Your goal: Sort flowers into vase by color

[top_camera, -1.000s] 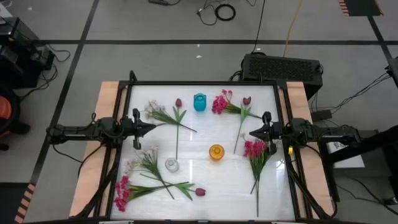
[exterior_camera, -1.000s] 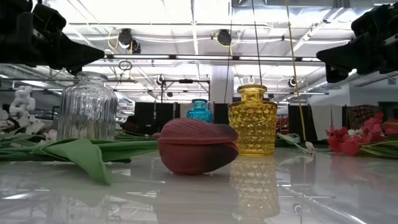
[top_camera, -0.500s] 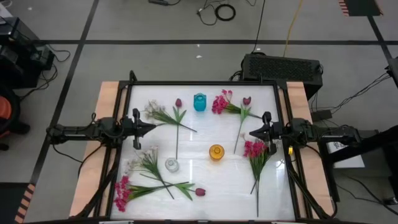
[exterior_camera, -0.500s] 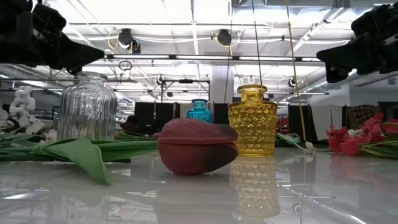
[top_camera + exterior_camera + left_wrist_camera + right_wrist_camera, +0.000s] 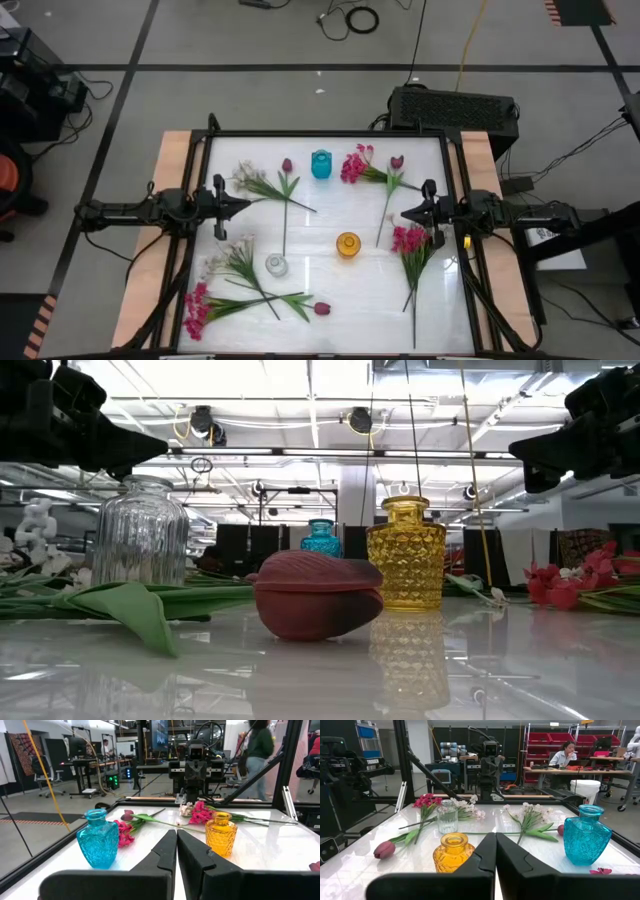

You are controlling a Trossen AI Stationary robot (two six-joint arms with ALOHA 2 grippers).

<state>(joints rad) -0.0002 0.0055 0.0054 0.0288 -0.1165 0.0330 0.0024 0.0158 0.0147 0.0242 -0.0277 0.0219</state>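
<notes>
The flowers lie scattered flat on the white counter (image 5: 330, 300), none in a vase. A white-pink spray (image 5: 250, 180) and a maroon tulip (image 5: 287, 166) lie at the far left, the tulip's stem running toward the near edge. A second white-pink spray (image 5: 228, 262) lies just beside the clear glass vase (image 5: 276, 265), and a magenta cluster (image 5: 196, 308) sits at the near left corner, its stem crossing toward another maroon tulip (image 5: 321, 309) near the front edge. Far right of centre, a magenta cluster (image 5: 353, 165) and a maroon tulip (image 5: 397, 162) lie close to the blue vase (image 5: 321, 164). A further magenta cluster (image 5: 409, 240) lies on the right, stem pointing to the near edge. The yellow vase (image 5: 348, 244) stands upright near the middle, to the right of the clear and blue vases.

The left end effector (image 5: 243, 203) hangs above the counter's left side with its fingers pressed together, holding nothing. The right end effector (image 5: 404, 213) hangs above the right side, just beyond the right magenta cluster, fingers likewise closed and empty.
</notes>
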